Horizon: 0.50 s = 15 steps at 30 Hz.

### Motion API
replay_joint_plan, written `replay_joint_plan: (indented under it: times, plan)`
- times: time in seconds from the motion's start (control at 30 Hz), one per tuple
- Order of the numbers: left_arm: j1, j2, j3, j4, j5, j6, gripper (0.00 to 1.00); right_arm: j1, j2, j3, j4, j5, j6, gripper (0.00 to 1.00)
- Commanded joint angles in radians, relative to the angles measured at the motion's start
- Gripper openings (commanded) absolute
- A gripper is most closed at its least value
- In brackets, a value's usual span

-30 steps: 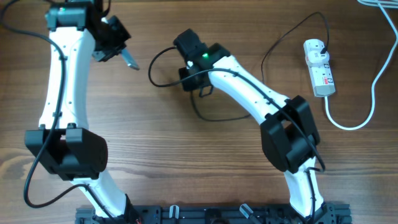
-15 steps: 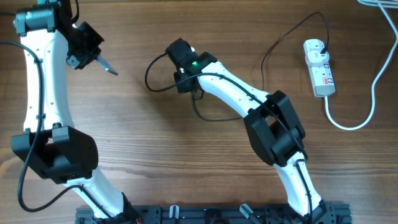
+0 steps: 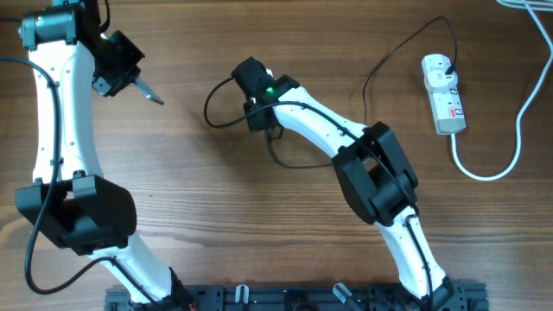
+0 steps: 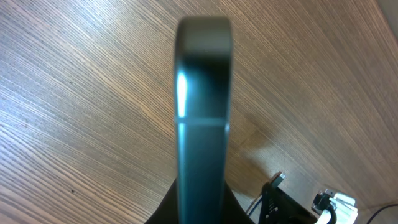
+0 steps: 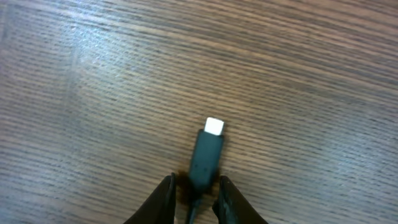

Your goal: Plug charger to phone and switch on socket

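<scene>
Pinching the charger (image 5: 206, 154) by its tip, right end effector (image 5: 193, 186) could let it swivel. Left end effector (image 3: 138, 84) clamps the phone (image 4: 202, 112) edge-on; crooked plug = jam.

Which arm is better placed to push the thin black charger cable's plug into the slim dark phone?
Probably right. The right gripper is closing on the thin black charger cable's white-tipped plug; the left gripper only holds up the slim dark phone.
</scene>
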Motion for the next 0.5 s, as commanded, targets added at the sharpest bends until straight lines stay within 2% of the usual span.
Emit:
replay_joint_plan:
  times: [0.0, 0.23, 0.37, 0.47]
  plan:
    - [-0.001, -0.003, 0.008, 0.001, -0.010, -0.006, 0.04, -0.016, 0.039, 0.003, 0.002, 0.000, -0.003, 0.19]
    - [-0.001, -0.003, 0.008, 0.001, -0.010, -0.006, 0.04, -0.035, 0.039, 0.003, 0.005, -0.102, -0.003, 0.04]
    - [-0.001, -0.003, 0.008, 0.003, 0.000, -0.005, 0.04, -0.036, 0.037, 0.005, 0.016, -0.152, -0.006, 0.04]
    - [-0.001, -0.003, 0.008, 0.055, 0.158, 0.116, 0.04, -0.036, -0.006, 0.022, 0.016, -0.274, -0.079, 0.04]
